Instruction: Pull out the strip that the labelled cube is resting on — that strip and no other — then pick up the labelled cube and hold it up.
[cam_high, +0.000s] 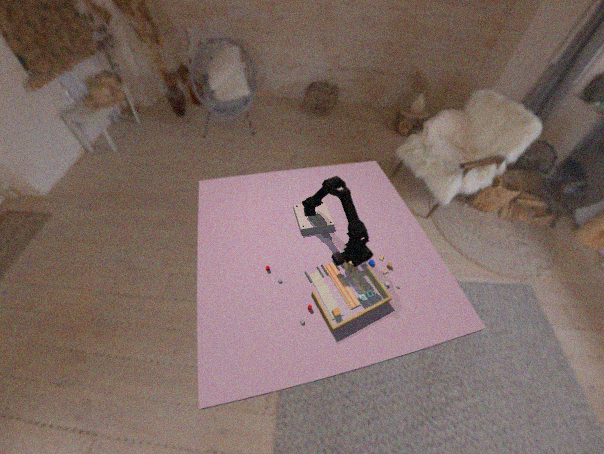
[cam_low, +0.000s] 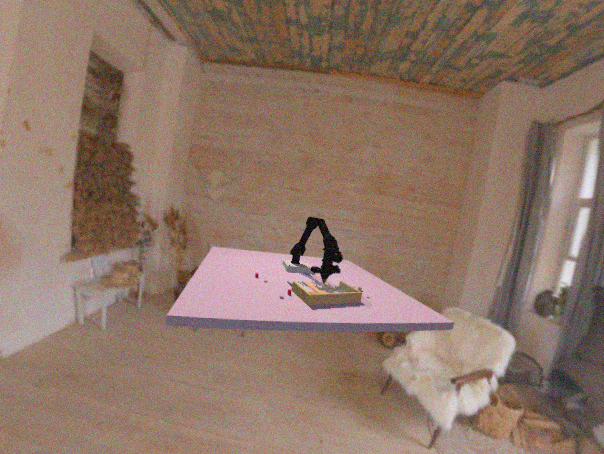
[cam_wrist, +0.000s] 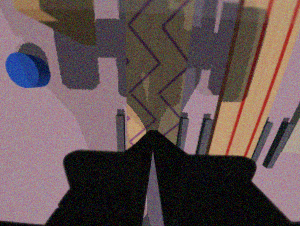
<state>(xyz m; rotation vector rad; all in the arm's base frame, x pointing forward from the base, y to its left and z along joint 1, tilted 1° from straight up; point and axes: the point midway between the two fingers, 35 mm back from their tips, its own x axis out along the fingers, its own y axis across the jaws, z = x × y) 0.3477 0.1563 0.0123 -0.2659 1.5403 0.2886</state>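
Black jaws are what you see filling the bottom of the wrist view: your gripper (cam_wrist: 151, 134) has them pressed together with only a sliver of a seam between, and the tips sit right at the near end of the zigzag strip (cam_wrist: 150, 60), though you cannot tell whether the thin strip is pinched there. To its right lies the yellow strip with red lines (cam_wrist: 250, 85), and a blue disc (cam_wrist: 26, 71) rests on the pink table (cam_wrist: 40, 130) to the left. From the top view, your arm (cam_high: 350, 220) reaches down to the near end of the wooden tray (cam_high: 350, 322), and the labelled cube (cam_high: 369, 295) sits at the tray's far end, well apart from the gripper, on the strip under the jaws
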